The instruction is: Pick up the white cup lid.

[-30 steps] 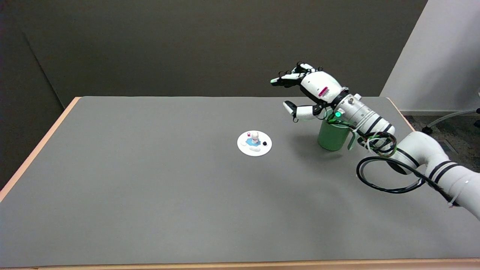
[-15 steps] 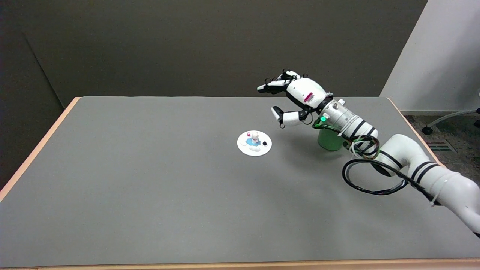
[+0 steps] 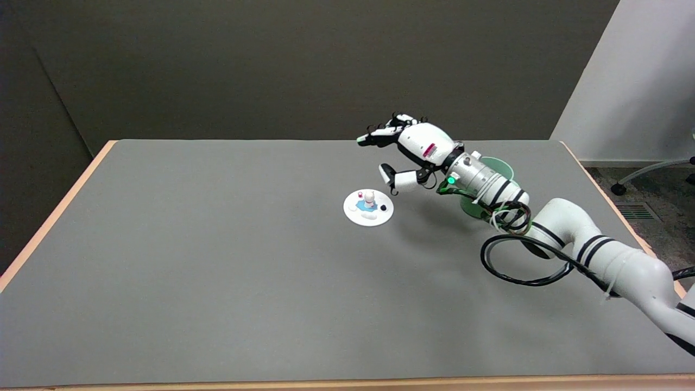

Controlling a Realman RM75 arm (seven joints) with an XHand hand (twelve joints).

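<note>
White cup lid (image 3: 368, 208) lies flat on the grey table (image 3: 217, 260), just below and to the picture-left of the right hand (image 3: 408, 151). It is a thin round disc with a small upright figure in the middle and a few coloured bits around it; what those are is too small to tell. The hand hangs in the air above the tabletop, wide and holding nothing: its fingers (image 3: 380, 134) reach out over the far side of the lid while the thumb (image 3: 392, 178) points to the picture-left near the lid's right edge, apart from it. Nothing touches the lid.

Behind the hand, under the wrist and forearm, stands a green cup (image 3: 491, 187), partly hidden by the arm (image 3: 570, 233), with a black cable looping down beside it.

Judging from this, the reach is nearly done and the closing grasp is next. The risks look plain. The lid is low and flat, so fingers coming down too shallow may slide it across the smooth table rather than get under its rim. A pinch on the raised figure alone could tip the disc or let it swing loose. The forearm also passes close over the green cup, so lowering the wrist may knock it.
</note>
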